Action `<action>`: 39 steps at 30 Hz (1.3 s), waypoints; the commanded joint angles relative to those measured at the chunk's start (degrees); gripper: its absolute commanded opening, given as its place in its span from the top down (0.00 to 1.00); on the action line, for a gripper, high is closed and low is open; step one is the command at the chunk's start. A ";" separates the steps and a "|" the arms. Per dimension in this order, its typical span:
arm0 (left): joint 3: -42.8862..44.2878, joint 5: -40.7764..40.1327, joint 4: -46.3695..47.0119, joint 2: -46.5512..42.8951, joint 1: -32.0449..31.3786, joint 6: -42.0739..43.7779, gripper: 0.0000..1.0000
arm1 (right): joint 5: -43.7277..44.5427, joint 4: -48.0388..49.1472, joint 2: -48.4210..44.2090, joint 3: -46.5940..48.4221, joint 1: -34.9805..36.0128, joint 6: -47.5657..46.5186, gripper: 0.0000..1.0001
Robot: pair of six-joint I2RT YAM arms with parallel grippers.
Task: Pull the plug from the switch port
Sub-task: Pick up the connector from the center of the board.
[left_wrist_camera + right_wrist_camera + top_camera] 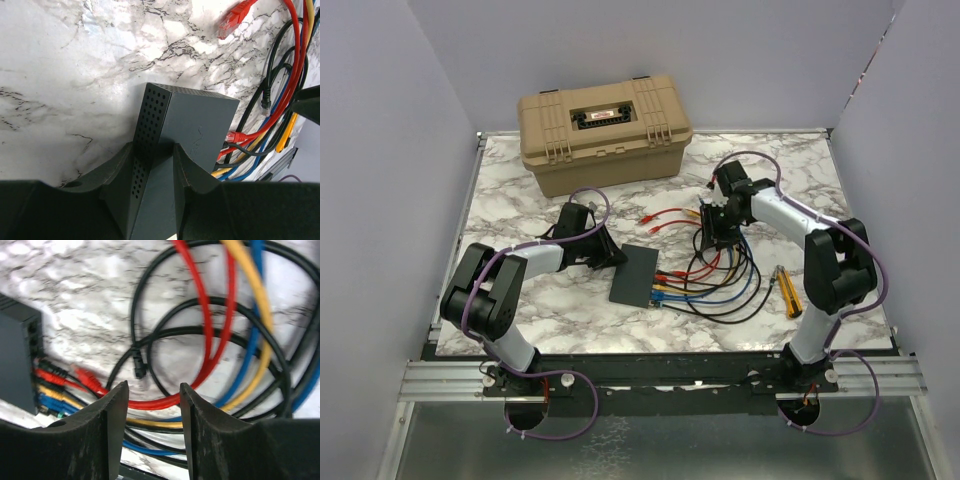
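Note:
The switch (pixel 633 276) is a flat dark box lying on the marble table. My left gripper (pixel 603 255) is shut on its left end; in the left wrist view both fingers clamp the switch (pixel 200 117) around my left gripper (pixel 154 167). Red, black, yellow and blue plugs (pixel 50 385) sit in the ports on its right edge (pixel 665 285). My right gripper (pixel 152 390) hangs open over the looped cables (pixel 210 355), right of the switch (pixel 17 360), with nothing between its fingers. In the top view my right gripper (pixel 715 228) is above the cable tangle.
A large tan toolbox (pixel 605 130) stands at the back. Loose red plugs (pixel 655 222) lie between it and the switch. A yellow utility knife (pixel 787 290) lies right of the cables. A free black plug (pixel 140 367) and a free red plug (pixel 90 380) lie among the loops.

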 commanded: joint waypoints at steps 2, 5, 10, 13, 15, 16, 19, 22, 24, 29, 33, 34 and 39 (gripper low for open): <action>-5.03 -15.11 -13.75 8.05 -0.89 4.37 1.00 | 6.86 -0.09 0.90 -1.46 -2.90 2.61 0.52; -5.07 -15.01 -13.78 8.05 -0.89 4.37 1.00 | 6.89 0.36 1.59 -1.43 -3.91 2.42 0.52; -5.04 -15.01 -13.81 8.09 -0.89 4.55 1.00 | 4.52 1.51 3.30 -1.01 -4.23 2.15 0.57; -5.01 -14.92 -13.82 8.11 -0.89 4.55 1.00 | 2.79 2.04 4.81 -0.59 -4.25 2.32 0.60; -4.96 -14.86 -13.81 8.09 -0.89 4.63 1.00 | 2.44 2.22 5.30 -0.31 -4.25 2.55 0.65; -5.00 -14.91 -13.78 8.08 -0.89 4.64 1.00 | 2.56 2.08 5.43 -0.17 -4.25 2.66 0.68; -5.02 -14.86 -13.77 8.16 -0.93 4.68 1.00 | 3.55 1.32 4.87 0.01 -4.27 2.50 0.72; -5.01 -14.92 -13.82 8.14 -0.89 4.73 1.00 | 4.50 0.33 3.75 0.03 -4.25 2.01 0.73; -4.99 -14.84 -13.82 8.14 -0.89 4.73 1.00 | 5.26 -0.32 3.01 0.07 -4.25 1.78 0.73; -4.98 -14.74 -13.78 8.16 -0.89 4.86 1.00 | 6.09 -0.80 2.54 0.16 -4.25 0.91 0.73; -4.93 -14.69 -13.78 8.23 -0.91 4.99 1.00 | 5.55 -0.61 2.92 0.69 -4.25 0.74 0.72; -4.89 -14.68 -13.82 8.23 -0.90 4.99 1.00 | 5.37 -0.71 3.19 1.02 -4.25 0.67 0.76; -4.63 -14.68 -13.82 8.50 -0.89 5.08 1.00 | 5.13 -1.43 3.96 2.27 -4.25 0.29 0.97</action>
